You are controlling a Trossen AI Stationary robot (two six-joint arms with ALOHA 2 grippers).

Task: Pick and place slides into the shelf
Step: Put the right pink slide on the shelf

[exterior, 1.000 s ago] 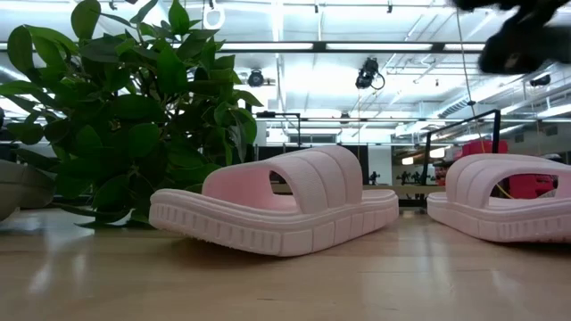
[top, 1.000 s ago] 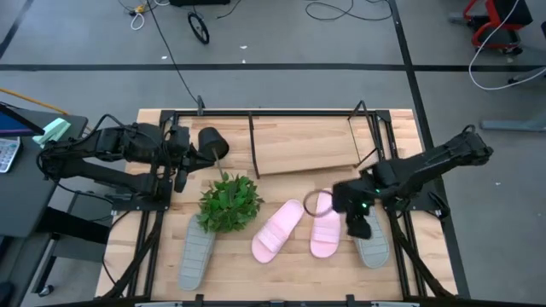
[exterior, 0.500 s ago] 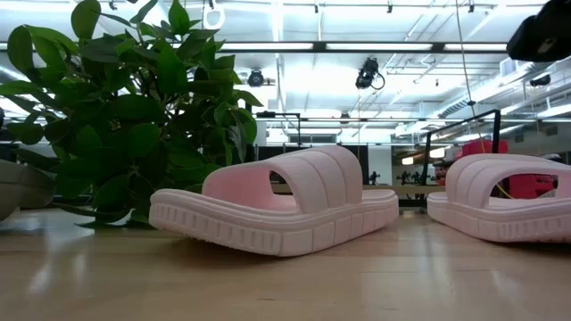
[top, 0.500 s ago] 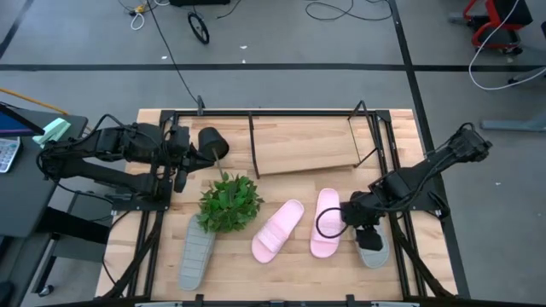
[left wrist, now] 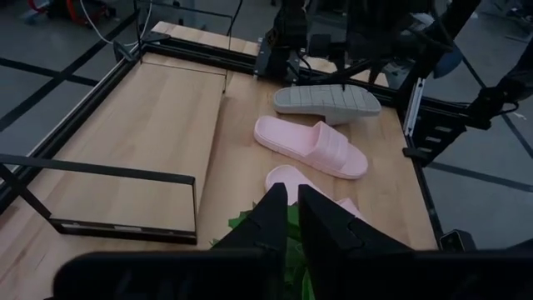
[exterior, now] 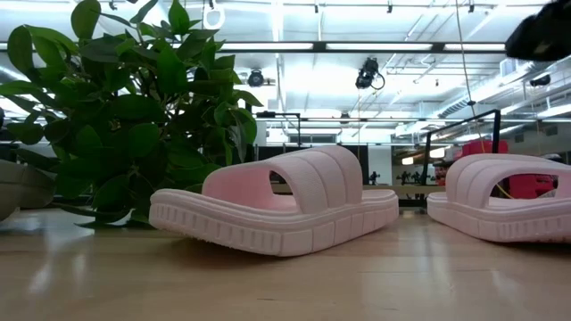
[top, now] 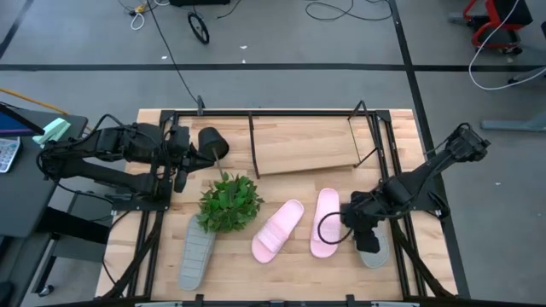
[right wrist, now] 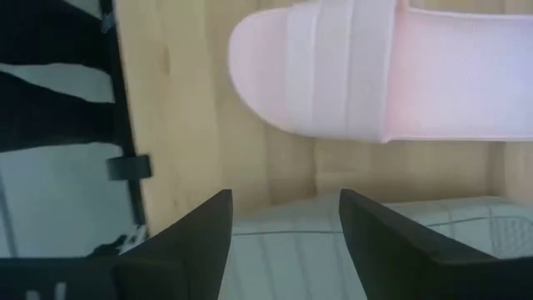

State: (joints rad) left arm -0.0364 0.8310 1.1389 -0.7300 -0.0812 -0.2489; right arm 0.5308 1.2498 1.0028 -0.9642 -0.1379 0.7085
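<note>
Two pink slides (top: 278, 230) (top: 326, 222) lie flat on the tabletop in front of the shelf (top: 307, 147), a slanted board in black rods. One grey slide (top: 196, 252) lies near left, next to the plant (top: 229, 203). The other grey slide (top: 374, 251) lies near right, seemingly sole up (left wrist: 326, 100). My right gripper (top: 367, 237) hangs open over it, pointing steeply down, with its fingers (right wrist: 200, 242) on either side of the grey surface (right wrist: 333, 250); I cannot tell whether they touch it. My left gripper (top: 181, 162) waits far left, shut, holding up the black pot.
A black pot (top: 213, 141) is held up in the left gripper, at the shelf's left end. In the low view the plant (exterior: 116, 116) fills the left and the pink slides (exterior: 277, 209) (exterior: 504, 201) stand in front. Black frame rails run along the table's edges.
My right gripper has shifted a little toward the table's near edge and still stands over the grey slide, turning at the wrist as it went. Its fingers stay open. Slides, plant and left arm have kept still.
</note>
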